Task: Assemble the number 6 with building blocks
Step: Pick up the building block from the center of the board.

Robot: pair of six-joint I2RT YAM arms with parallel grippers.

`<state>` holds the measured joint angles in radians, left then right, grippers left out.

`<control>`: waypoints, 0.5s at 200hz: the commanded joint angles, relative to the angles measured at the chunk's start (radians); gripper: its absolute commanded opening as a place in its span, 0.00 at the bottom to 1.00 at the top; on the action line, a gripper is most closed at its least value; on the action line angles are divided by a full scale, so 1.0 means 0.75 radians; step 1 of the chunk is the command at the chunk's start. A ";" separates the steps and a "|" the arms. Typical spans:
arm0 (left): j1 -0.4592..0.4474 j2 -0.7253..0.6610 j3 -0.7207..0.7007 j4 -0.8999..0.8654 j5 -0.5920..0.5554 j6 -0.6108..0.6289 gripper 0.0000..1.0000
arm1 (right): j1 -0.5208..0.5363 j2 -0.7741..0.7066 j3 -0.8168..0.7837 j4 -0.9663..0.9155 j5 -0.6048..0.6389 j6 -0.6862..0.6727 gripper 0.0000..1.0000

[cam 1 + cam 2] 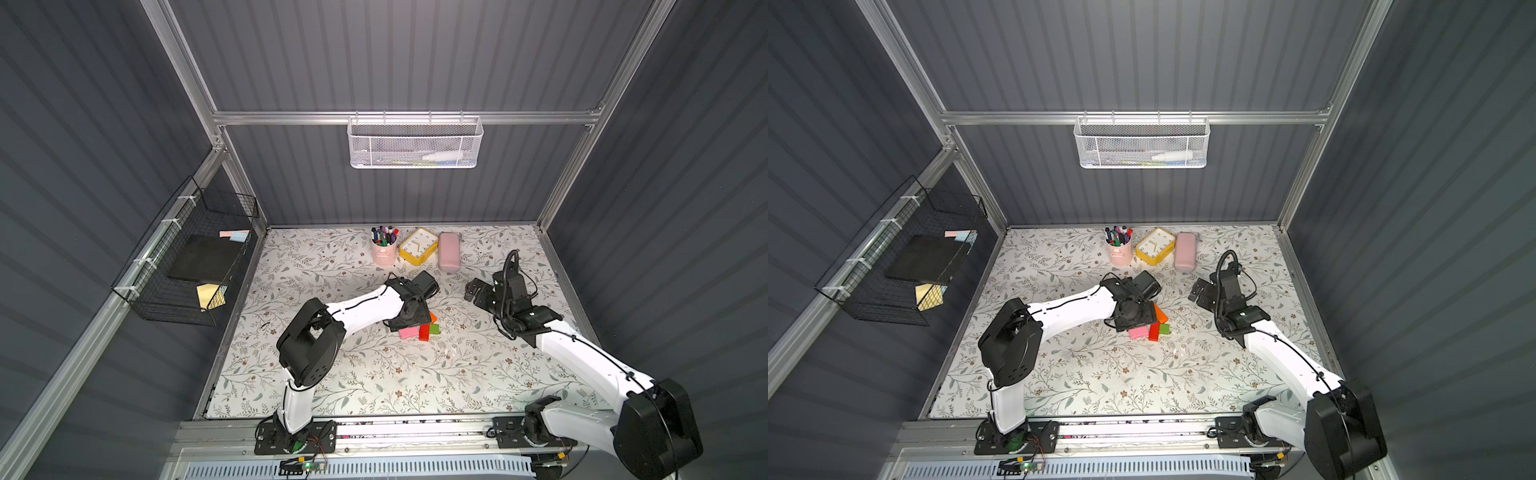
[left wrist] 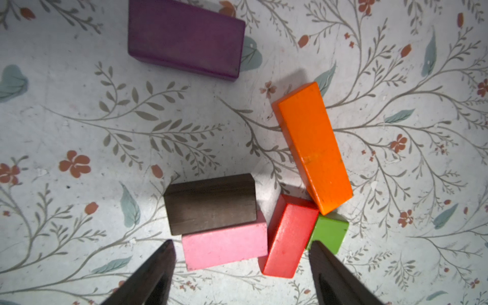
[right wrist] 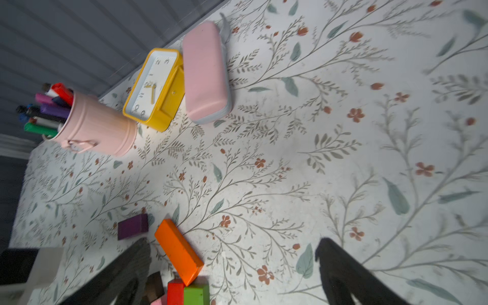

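Observation:
In the left wrist view the brown block (image 2: 211, 203) and pink block (image 2: 224, 245) lie side by side and touch. The red block (image 2: 287, 237) stands beside the pink one, with the green cube (image 2: 330, 232) beside it. One end of the orange bar (image 2: 314, 148) meets red and green. The purple block (image 2: 184, 39) lies apart. This cluster does not read as the number 6. My left gripper (image 2: 241, 247) hovers open above pink and red, touching nothing. Off to the right, my right gripper (image 1: 471, 291) is open and empty, high above bare table.
Along the back edge of the floral table stand a pink pen cup (image 1: 383, 251), a yellow clock (image 1: 419, 246) and a pale pink case (image 1: 449, 251). A black wire basket (image 1: 183, 266) hangs on the left wall and a white mesh basket (image 1: 415, 143) on the back wall.

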<state>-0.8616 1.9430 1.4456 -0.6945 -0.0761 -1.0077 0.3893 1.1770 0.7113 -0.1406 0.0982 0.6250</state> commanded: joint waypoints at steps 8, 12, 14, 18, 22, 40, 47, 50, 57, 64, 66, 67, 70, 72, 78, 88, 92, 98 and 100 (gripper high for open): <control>0.003 0.035 0.001 -0.059 0.017 -0.019 0.80 | -0.028 0.005 -0.022 0.077 -0.259 -0.046 0.99; 0.005 0.038 0.001 -0.063 0.016 -0.019 0.81 | -0.030 0.007 -0.022 0.073 -0.265 -0.044 0.99; 0.004 0.039 0.001 -0.064 0.014 -0.020 0.81 | -0.030 0.009 -0.022 0.071 -0.268 -0.043 0.99; 0.004 0.038 0.000 -0.065 0.014 -0.021 0.81 | -0.032 0.012 -0.020 0.068 -0.273 -0.040 0.99; 0.005 0.037 -0.002 -0.068 0.012 -0.023 0.81 | -0.034 0.014 -0.020 0.069 -0.279 -0.038 0.99; 0.010 0.034 -0.026 -0.081 0.000 -0.046 0.81 | -0.038 0.016 -0.014 0.069 -0.305 -0.030 0.99; 0.018 0.030 -0.031 -0.074 0.004 -0.047 0.81 | -0.038 0.014 -0.012 0.070 -0.317 -0.030 0.99; 0.022 0.028 -0.031 -0.070 0.006 -0.048 0.81 | -0.038 0.012 -0.011 0.069 -0.319 -0.031 0.99; 0.029 0.024 -0.081 -0.057 0.007 -0.048 0.81 | -0.040 0.012 -0.011 0.069 -0.323 -0.032 0.99; 0.037 0.018 -0.094 -0.045 0.006 -0.049 0.81 | -0.040 0.009 -0.013 0.072 -0.325 -0.032 0.99; 0.039 0.018 -0.096 -0.043 0.005 -0.049 0.81 | -0.040 0.009 -0.014 0.073 -0.324 -0.030 0.99; 0.041 0.018 -0.098 -0.042 0.004 -0.049 0.81 | -0.040 0.007 -0.015 0.073 -0.323 -0.030 0.99; 0.045 0.016 -0.100 -0.040 0.003 -0.049 0.81 | -0.040 0.007 -0.016 0.073 -0.322 -0.030 0.99; 0.048 0.015 -0.101 -0.040 0.002 -0.049 0.81 | -0.040 0.007 -0.017 0.074 -0.321 -0.029 0.99; 0.058 0.018 -0.103 -0.038 0.002 -0.048 0.81 | -0.040 0.007 -0.020 0.076 -0.322 -0.026 0.99; 0.077 0.023 -0.105 -0.035 0.007 -0.038 0.81 | -0.040 0.005 -0.026 0.083 -0.324 -0.022 0.99; 0.083 0.027 -0.105 -0.035 0.008 -0.036 0.81 | -0.041 0.004 -0.026 0.083 -0.326 -0.021 0.99; 0.092 0.032 -0.104 -0.034 0.009 -0.028 0.81 | -0.042 0.007 -0.028 0.083 -0.325 -0.019 0.99; 0.096 0.033 -0.103 -0.033 0.009 -0.027 0.81 | -0.042 0.006 -0.028 0.084 -0.325 -0.019 0.99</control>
<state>-0.8246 1.9617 1.3804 -0.7074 -0.0669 -1.0256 0.3641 1.1851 0.6987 -0.0963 -0.1246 0.6090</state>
